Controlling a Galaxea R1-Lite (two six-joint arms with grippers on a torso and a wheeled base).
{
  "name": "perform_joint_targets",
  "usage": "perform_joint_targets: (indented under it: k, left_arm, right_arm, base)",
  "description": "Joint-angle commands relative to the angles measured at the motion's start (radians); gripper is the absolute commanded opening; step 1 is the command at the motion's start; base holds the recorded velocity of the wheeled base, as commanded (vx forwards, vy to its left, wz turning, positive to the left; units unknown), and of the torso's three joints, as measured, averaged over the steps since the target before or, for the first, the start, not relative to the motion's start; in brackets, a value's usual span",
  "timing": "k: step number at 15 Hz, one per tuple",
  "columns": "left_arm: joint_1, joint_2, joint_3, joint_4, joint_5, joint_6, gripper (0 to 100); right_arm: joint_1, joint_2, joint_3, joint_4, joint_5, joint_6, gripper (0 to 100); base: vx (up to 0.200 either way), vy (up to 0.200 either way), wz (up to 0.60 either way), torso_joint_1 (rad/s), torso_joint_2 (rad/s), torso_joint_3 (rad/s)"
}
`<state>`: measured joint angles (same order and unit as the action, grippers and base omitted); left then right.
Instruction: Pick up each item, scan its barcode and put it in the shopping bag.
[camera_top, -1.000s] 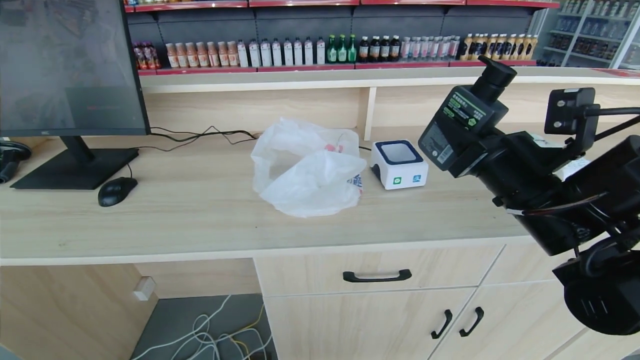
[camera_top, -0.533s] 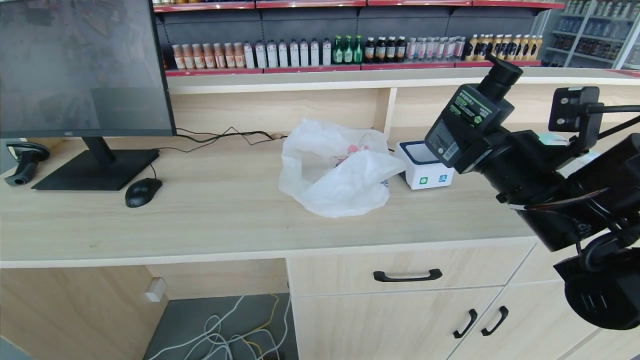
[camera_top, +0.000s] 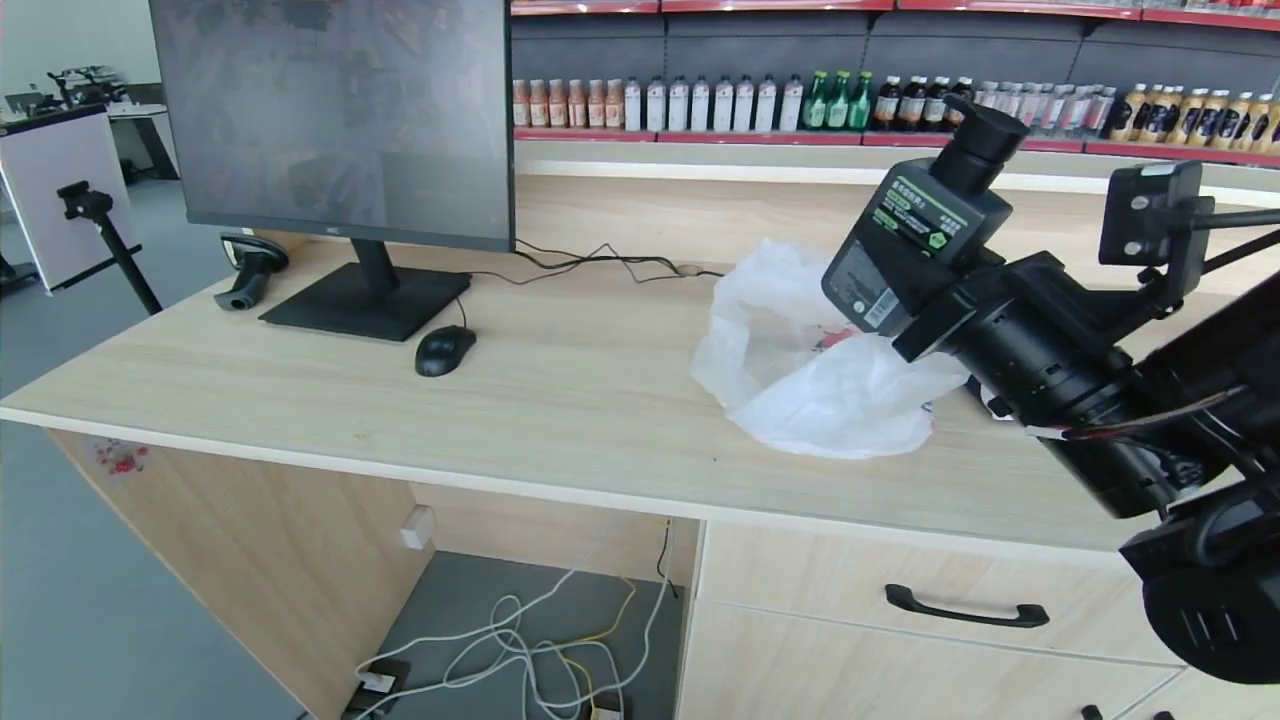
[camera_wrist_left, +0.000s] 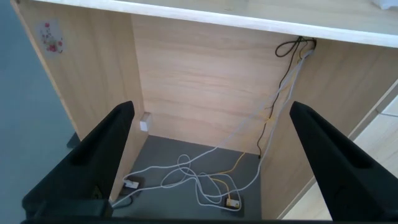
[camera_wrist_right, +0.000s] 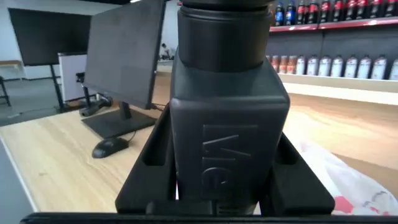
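1. Clamping black bottle (camera_top: 915, 245) by its middle, right gripper (camera_top: 935, 310); long axis lies crosswise to jaws.
2. Shopping bag (camera_top: 800, 390) sits just below jaws; right arm nearer.
3. Left gripper (camera_wrist_left: 211, 158): wide open, empty.

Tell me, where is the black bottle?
The black bottle is on the head view's right, tilted, held in the right arm's fingers above the white bag on the counter.
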<state>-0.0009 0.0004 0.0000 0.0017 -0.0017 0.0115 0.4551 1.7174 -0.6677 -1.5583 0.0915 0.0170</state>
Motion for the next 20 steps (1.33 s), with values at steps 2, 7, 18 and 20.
perform_joint_targets:
  k: [2, 7, 18, 20]
  left_arm:
    - [-0.001, 0.0, 0.0, 0.0, 0.0, 0.001, 100]
    - [-0.001, 0.0, 0.0, 0.0, 0.0, 0.001, 100]
    - [-0.001, 0.0, 0.0, 0.0, 0.0, 0.004, 100]
    - [-0.001, 0.0, 0.0, 0.0, 0.0, 0.004, 100]
  right_arm:
    - [-0.027, -0.019, -0.044, 0.081, 0.001, 0.052, 0]
    - [-0.105, 0.067, -0.467, 0.465, -0.012, 0.264, 0]
    - [-0.119, 0.134, -0.563, 0.914, 0.076, 0.656, 0]
    - [-0.116, 0.134, -0.55, 0.922, 0.093, 0.664, 0]
  base:
    - [0.0, 0.0, 0.0, 0.0, 0.0, 0.0]
    - [0.0, 0.0, 0.0, 0.0, 0.0, 0.0]
    - [0.0, 0.0, 0.0, 0.0, 0.0, 0.0]
    - [0.0, 0.0, 0.0, 0.0, 0.0, 0.0]
